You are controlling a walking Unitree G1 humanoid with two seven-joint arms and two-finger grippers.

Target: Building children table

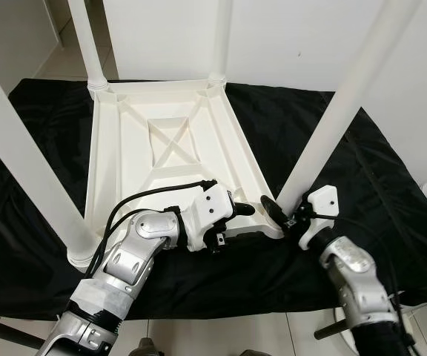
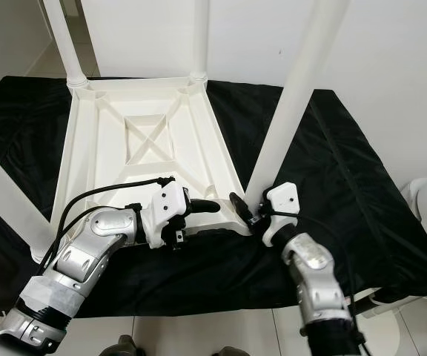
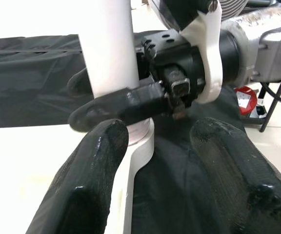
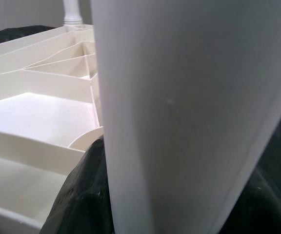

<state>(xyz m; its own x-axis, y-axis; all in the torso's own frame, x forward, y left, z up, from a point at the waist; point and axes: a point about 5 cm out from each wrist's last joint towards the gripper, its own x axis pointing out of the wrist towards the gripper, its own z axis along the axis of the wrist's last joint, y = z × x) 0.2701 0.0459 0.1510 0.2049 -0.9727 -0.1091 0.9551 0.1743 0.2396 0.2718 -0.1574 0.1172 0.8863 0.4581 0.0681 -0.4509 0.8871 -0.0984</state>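
**Last leg held at its socket on the upturned children's table**

Nearest the robot, at about 5 o'clock in the head view, the right gripper point(image 1: 288, 215) is closed around the base of the near-right table leg point(image 1: 332, 119), one black finger on either side of the white tube, just above the corner socket. In the right wrist view that leg point(image 4: 189, 117) stands between the two dark fingers point(image 4: 84, 195).

At 7 o'clock the left gripper point(image 1: 243, 211) reaches in along the near edge of the tabletop point(image 1: 176, 148), which lies underside up on a black cloth point(image 1: 391, 185) spread over a work table. Its fingers point(image 3: 82, 185) stand apart and hold nothing; the leg's collar sits just ahead of them, with the right gripper across the tube beyond.

Further out, at 9 o'clock, the near-left leg point(image 1: 28, 170) stands in its corner. At 11 and 12 o'clock two far legs point(image 1: 87, 44) rise from the far corners.

The parts look like moulded plastic: probably light and stiff, but smooth and likely slippery, so a round leg may turn or slide in the grip. Low on the tube, near the socket, seems the best hold; the ribbed frame edge gives the free gripper something to brace against.
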